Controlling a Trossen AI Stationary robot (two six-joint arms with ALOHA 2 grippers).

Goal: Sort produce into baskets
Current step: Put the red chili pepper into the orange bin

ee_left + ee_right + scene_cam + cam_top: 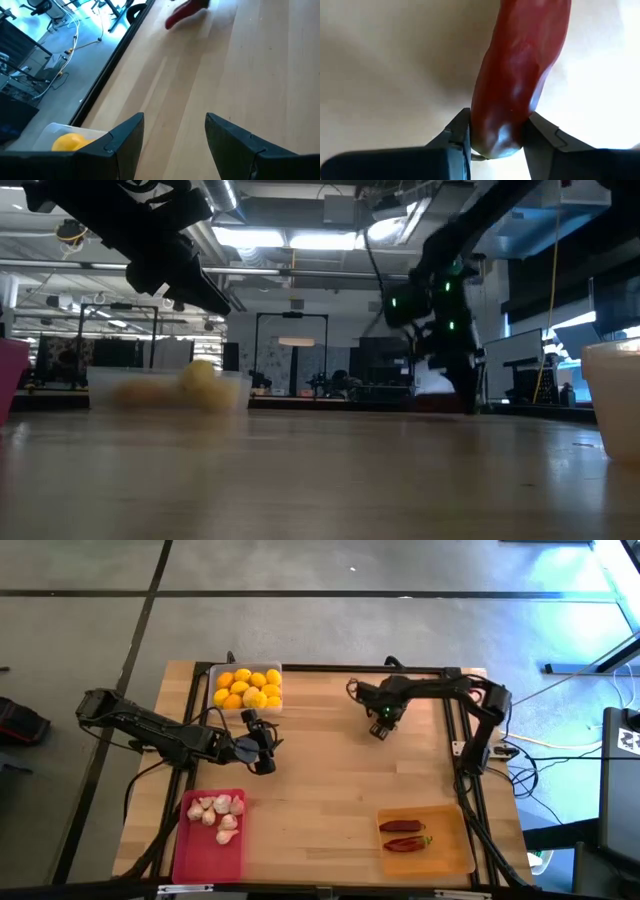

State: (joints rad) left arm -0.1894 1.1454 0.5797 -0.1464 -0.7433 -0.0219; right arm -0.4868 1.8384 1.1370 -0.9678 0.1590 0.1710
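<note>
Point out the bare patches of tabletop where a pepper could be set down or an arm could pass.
The widest bare wood lies mid-table, bordered by the pink tray, the orange tray, the left hand and the right hand, which grips a chili pepper. Another strip runs between the clear tray and the right hand. Crowded: beside the clear tray.

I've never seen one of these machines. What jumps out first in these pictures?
Probably the bright yellow and orange fruit heaped in a clear tray at the table's far edge. Next, the right end effector, over the far middle of the table, is clamped on a glossy red chili pepper. Two more peppers lie in an orange tray at the near right corner.
</note>
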